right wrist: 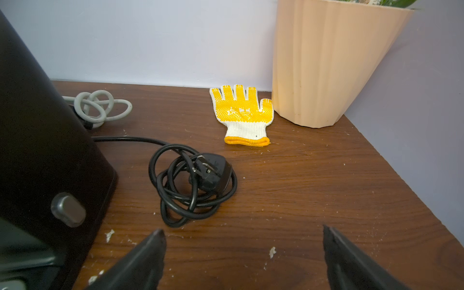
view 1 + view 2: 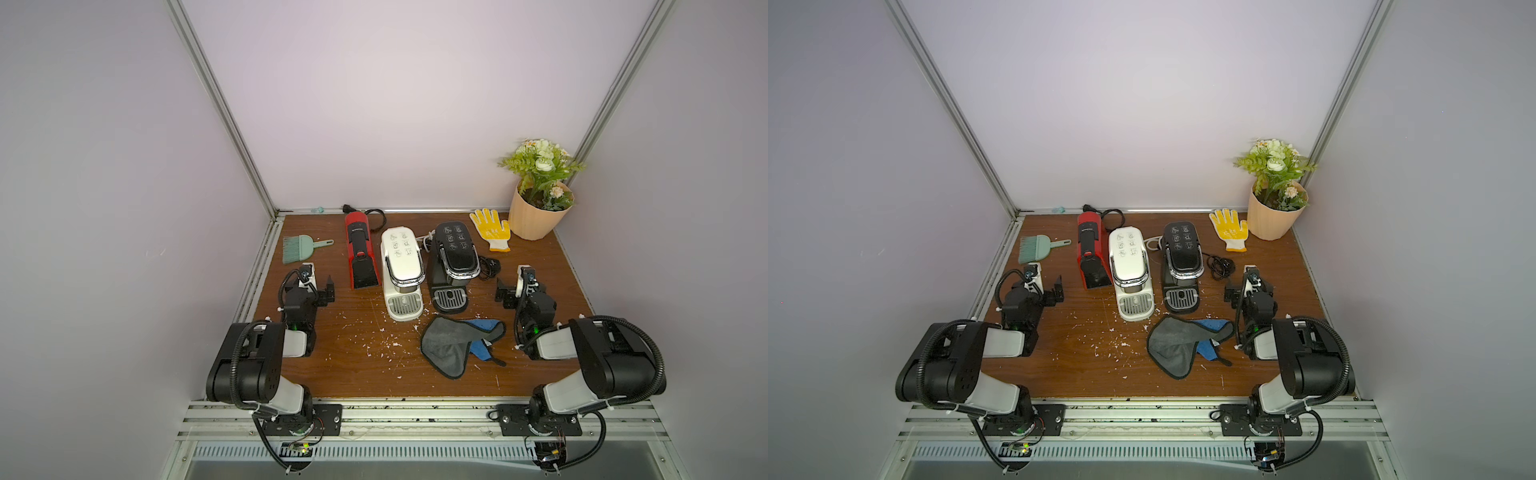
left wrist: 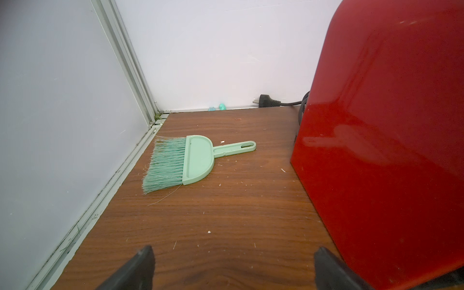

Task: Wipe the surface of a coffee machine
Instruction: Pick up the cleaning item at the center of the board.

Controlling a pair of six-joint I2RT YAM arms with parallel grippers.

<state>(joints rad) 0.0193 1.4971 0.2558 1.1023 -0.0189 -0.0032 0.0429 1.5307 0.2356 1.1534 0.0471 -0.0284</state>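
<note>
Three coffee machines stand in a row at the back of the wooden table: a red one (image 2: 360, 253), a white one (image 2: 401, 270) and a black one (image 2: 453, 266). A grey and blue cloth (image 2: 453, 345) lies crumpled in front of the black machine. My left gripper (image 2: 309, 286) hovers left of the red machine (image 3: 389, 125), open and empty (image 3: 232, 251). My right gripper (image 2: 523, 289) is right of the black machine (image 1: 37, 150), also open with nothing between its fingers (image 1: 243, 231). Neither gripper touches the cloth.
A green hand brush (image 3: 185, 160) lies at the back left near the wall. A coiled black cord (image 1: 193, 180), a yellow glove (image 1: 243, 113) and a peach flower pot (image 1: 326, 62) sit at the back right. White crumbs (image 2: 374, 336) are scattered on the table's middle.
</note>
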